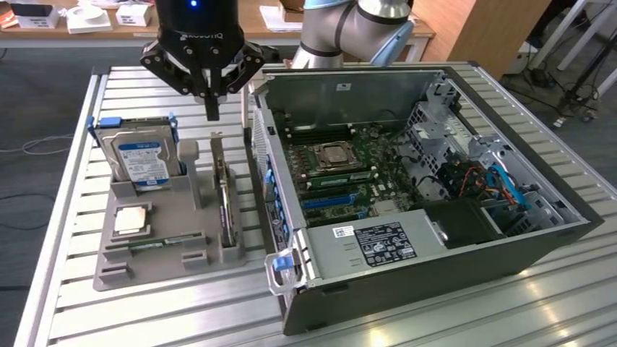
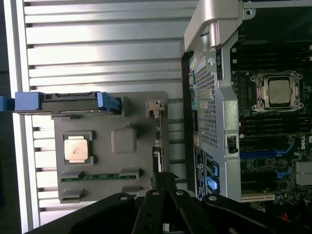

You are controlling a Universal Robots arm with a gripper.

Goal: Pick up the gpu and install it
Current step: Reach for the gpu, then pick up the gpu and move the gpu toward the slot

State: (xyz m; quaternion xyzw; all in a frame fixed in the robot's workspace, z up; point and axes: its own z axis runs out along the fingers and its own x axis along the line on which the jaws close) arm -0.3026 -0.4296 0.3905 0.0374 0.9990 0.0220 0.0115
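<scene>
**Item: gpu**. Thin dark card standing on edge in a narrow slot along the edge of the holder tray that faces the computer case. Its silver bracket end sits toward the tray edge that carries the hard drive. Not held.

**Gripper**. Black, fingers pressed together with nothing between them. It hangs above the bracket end of the gpu, near it but clear of it.

**Other tray contents.**
- Hard drive: upright, with blue side rails.
- CPU: flat in a square recess.
- RAM stick: narrow and green, lying along the opposite edge.

**Computer case.** Side panel off, motherboard exposed. It stands just beside the tray.

**Support.** Slatted metal table.
</scene>
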